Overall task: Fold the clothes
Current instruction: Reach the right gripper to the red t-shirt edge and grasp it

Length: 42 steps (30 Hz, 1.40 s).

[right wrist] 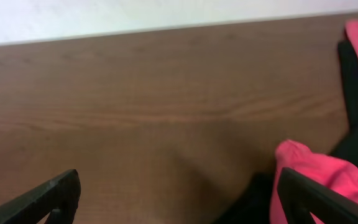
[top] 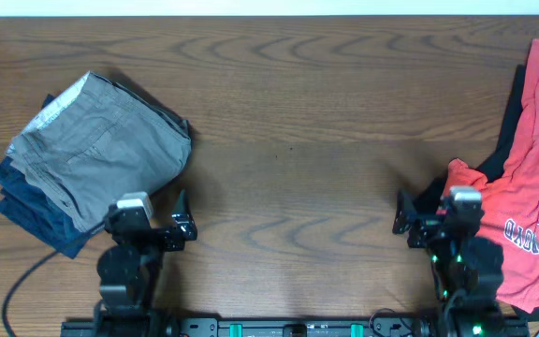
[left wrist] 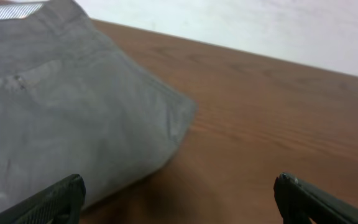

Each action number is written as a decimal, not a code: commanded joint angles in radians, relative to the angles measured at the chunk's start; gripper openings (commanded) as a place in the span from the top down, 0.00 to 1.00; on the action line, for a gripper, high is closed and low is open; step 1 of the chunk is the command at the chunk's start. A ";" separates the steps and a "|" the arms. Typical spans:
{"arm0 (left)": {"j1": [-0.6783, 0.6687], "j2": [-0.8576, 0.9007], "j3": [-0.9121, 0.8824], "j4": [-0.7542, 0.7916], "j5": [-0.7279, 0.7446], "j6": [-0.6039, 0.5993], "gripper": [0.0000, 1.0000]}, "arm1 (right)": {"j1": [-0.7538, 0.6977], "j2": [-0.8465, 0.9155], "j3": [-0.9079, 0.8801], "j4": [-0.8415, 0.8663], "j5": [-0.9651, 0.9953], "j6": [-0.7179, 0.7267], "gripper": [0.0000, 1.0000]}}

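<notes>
"So, how do the two hands stand?"

"Both are raised at the near edge, over bare table (top: pixel 288 122). The left hand (left wrist: pixel 176 208) has its fingers spread wide and holds nothing. The right hand (right wrist: pixel 176 202) is the same, wide and empty."

"And the T-shirt?"

"The T-shirt (top: pixel 531 187) lies crumpled at the right end of the table, just beside the right hand. Its lettering faces up, and part of it runs out of view. It isn't flat, so I'd judge the first step is to bring it to the open middle and spread it."

"How to do that well?"

"Pinch only the red cloth at a hem or shoulder, one hand on each side, and pull it smooth before any fold. A black garment (top: pixel 511 122) lies under it and could come along."

"Anything else?"

"Across the table, just beside the left hand, there's a folded pile: grey trousers (top: pixel 101 150) on navy clothes (top: pixel 26 211). Keep the spread shirt off it."
</notes>
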 commanded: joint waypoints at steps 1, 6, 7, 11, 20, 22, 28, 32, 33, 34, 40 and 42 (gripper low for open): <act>0.005 0.127 0.151 -0.080 0.047 -0.013 0.02 | -0.025 0.168 0.101 -0.040 0.037 0.014 0.01; 0.005 0.325 0.330 -0.245 0.047 -0.013 0.02 | -0.097 0.463 0.267 -0.164 0.029 0.013 0.01; 0.005 0.363 0.362 -0.277 0.047 -0.013 0.02 | -0.108 0.520 0.299 -0.180 0.012 0.014 0.01; 0.005 0.471 0.420 -0.339 0.047 -0.013 0.02 | -0.119 0.680 0.369 -0.179 0.028 0.012 0.01; 0.005 0.571 0.420 -0.338 0.047 -0.013 0.02 | -0.159 0.933 0.369 -0.171 0.252 0.108 0.17; 0.005 0.576 0.420 -0.338 0.047 -0.013 0.02 | -0.172 0.977 0.369 -0.191 0.265 0.136 0.22; 0.005 0.575 0.420 -0.338 0.047 -0.013 0.02 | -0.196 1.032 0.369 -0.196 0.297 0.161 0.51; 0.005 0.575 0.420 -0.338 0.047 -0.013 0.02 | -0.198 1.032 0.369 -0.200 0.300 0.165 0.75; 0.005 0.575 0.420 -0.338 0.047 -0.013 0.02 | -0.198 1.032 0.369 -0.200 0.301 0.164 0.80; 0.005 0.575 0.420 -0.338 0.047 -0.013 0.02 | -0.198 1.032 0.369 -0.200 0.304 0.165 0.84; 0.005 0.575 0.420 -0.338 0.047 -0.013 0.03 | -0.198 1.018 0.370 -0.204 0.304 0.172 0.89; 0.005 0.575 0.420 -0.338 0.047 -0.013 0.02 | -0.198 1.003 0.374 -0.212 0.303 0.178 0.99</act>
